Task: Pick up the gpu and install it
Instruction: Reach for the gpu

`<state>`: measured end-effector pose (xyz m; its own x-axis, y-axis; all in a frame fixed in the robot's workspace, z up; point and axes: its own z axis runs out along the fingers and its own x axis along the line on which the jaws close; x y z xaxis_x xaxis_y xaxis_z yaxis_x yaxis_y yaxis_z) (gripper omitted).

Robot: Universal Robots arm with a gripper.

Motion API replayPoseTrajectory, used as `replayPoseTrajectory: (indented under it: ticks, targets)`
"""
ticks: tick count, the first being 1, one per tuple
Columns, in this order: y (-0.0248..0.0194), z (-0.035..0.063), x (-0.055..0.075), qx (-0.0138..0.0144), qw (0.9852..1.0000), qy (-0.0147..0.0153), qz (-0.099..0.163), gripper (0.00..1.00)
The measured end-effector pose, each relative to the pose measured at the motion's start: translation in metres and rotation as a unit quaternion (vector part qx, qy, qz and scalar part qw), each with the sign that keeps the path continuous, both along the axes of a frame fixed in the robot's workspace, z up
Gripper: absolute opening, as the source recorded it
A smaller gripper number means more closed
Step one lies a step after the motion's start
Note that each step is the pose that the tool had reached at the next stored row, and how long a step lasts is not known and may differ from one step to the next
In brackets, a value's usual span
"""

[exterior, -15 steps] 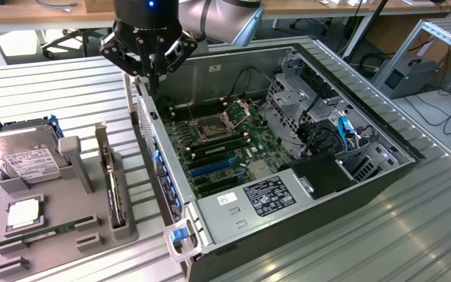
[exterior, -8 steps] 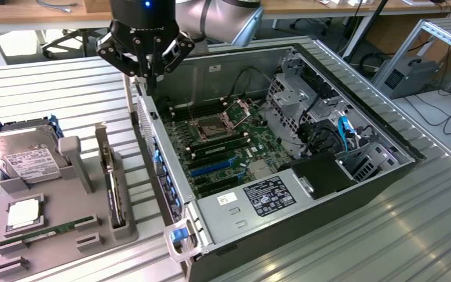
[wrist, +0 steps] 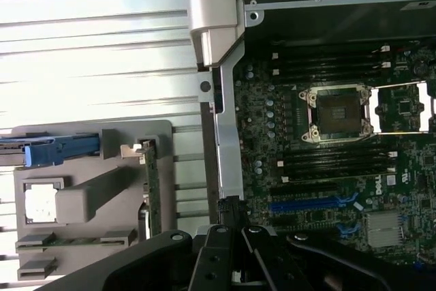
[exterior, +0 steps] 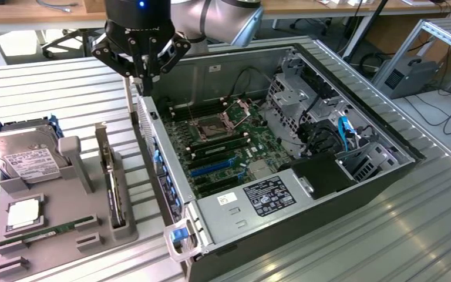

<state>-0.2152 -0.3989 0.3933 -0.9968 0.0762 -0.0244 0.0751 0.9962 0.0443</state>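
Gripper (exterior: 141, 75) hangs over the far-left corner of the open computer case (exterior: 234, 226), its fingers (exterior: 137, 70) clenched together on nothing. The gpu (exterior: 115, 194) stands on edge in a slot of the grey holder tray (exterior: 61, 249) on the ribbed metal bench (exterior: 53, 94), at the exterior view's left, just beside the case. It is a thin, dark board with a pale metal bracket at its far end. It looks light and stiff, but probably fragile. I'd pinch the bare upper edge, clear of any components, and lift it straight up. The boxy silver hard drive (exterior: 26, 155) sits further left on the tray.
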Motion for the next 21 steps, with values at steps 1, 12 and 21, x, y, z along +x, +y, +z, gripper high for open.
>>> replayPoseTrajectory:
  ticks: [1, 12, 21]
  targets:
    - [0.0, 0.0, -0.0005, 0.0, 1.0, 0.0, 0.0, 0.11]
    - [0.0, 0.0, -0.0053, 0.0, 1.0, 0.0, 0.0, 0.11]
    - [0.0, -0.0001, -0.0101, 0.0, 1.0, 0.0, 0.0, 0.11]
